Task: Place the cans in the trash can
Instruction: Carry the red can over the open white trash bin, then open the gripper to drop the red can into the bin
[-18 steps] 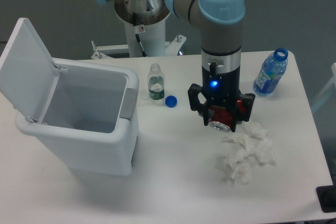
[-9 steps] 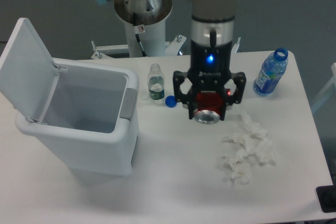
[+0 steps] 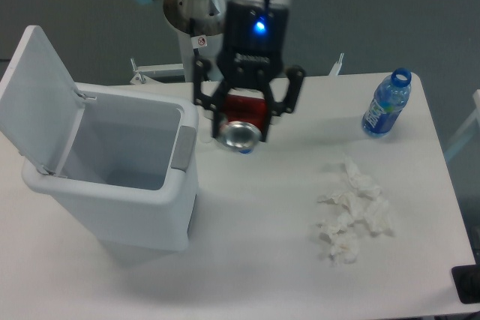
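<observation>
White table (image 3: 262,260), claw (image 3: 244,114) clenched on red can (image 3: 241,125), beside open trash can (image 3: 112,177)

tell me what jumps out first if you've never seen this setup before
The black gripper hangs in mid-air near the middle, clamped on a red can with its silver end toward the camera and a blue light glowing above. Just left of it stands the big white bin, lid flipped open. To the right, crumpled white tissues lie on the table, with a capped blue bottle at the far right edge.
</observation>
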Motion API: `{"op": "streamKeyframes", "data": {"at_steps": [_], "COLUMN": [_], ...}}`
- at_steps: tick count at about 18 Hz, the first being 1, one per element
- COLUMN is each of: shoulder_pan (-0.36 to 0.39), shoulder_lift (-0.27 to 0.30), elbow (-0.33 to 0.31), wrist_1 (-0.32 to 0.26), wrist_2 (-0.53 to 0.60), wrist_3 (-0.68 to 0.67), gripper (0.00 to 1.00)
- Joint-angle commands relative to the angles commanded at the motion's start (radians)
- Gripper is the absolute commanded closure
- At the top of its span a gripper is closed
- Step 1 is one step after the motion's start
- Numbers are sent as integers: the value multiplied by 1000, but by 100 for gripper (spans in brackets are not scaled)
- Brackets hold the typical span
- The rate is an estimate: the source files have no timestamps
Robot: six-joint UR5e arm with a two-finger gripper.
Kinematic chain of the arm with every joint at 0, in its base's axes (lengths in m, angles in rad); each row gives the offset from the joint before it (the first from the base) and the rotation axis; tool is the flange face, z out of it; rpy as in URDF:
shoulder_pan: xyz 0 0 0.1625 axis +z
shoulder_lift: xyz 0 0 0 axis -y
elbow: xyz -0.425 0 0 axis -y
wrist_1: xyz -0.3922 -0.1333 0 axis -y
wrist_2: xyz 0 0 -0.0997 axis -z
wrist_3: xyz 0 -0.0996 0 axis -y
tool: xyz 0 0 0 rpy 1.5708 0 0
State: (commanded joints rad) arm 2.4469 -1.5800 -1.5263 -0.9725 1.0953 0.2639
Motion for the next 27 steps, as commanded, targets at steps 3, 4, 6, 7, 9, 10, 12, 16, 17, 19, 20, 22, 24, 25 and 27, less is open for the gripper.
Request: {"op": "streamKeyframes", "data": {"at_steps": [3, 4, 6, 7, 9, 10, 12, 16, 17, 19, 20, 22, 24, 25, 27], "shoulder_pan": [-43, -63, -94, -104, -124, -131, -153, -167, -167, -177, -177, -181, -181, -181, -181], "shoulder_lift": [6, 6, 5, 5, 2, 0, -3, -11, -17, -21, -26, -28, -29, -32, -35], "elbow": [-9, -17, -29, -32, -35, -35, -40, -48, -48, -48, -51, -64, -69, -69, -69], "wrist_1": [-2, -2, -2, 0, 0, 0, 0, 0, 0, 0, -2, 0, 0, 2, 3], "wrist_2": [-2, -2, -2, -2, -2, -2, -2, -2, -2, -2, 0, -2, 0, 0, 0], "wrist_3": [-2, -6, -25, -25, -23, -23, -23, -22, -22, -25, -25, -23, -22, -20, -18], "gripper": [38, 38, 38, 38, 38, 37, 37, 37, 37, 36, 34, 30, 30, 30, 28]}}
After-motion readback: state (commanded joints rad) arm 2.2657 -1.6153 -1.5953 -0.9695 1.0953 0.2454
